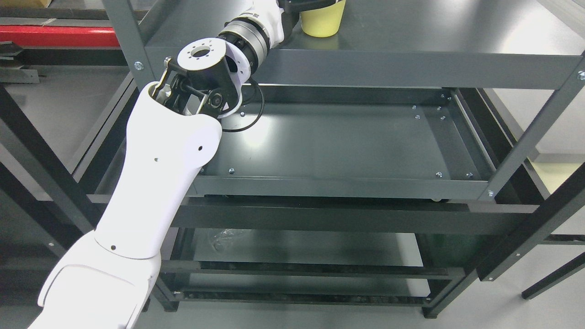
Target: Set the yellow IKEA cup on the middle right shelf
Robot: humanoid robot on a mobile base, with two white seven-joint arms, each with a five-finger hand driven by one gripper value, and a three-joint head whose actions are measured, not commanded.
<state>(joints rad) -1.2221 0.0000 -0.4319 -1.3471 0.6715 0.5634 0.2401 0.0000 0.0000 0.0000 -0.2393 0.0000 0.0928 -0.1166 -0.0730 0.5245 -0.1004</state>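
Looking through the head view, I see my left arm (160,173) rising from the lower left of the frame to the top centre, where its hand (307,3) meets the yellow cup (322,22). The cup stands upright on the top shelf (411,41) of the dark metal rack, at the upper middle of the frame. The hand is cut off by the top edge, so I cannot tell whether its fingers are clasping the cup or released. The shelf below (343,141), in the frame's centre, is lit by glare.
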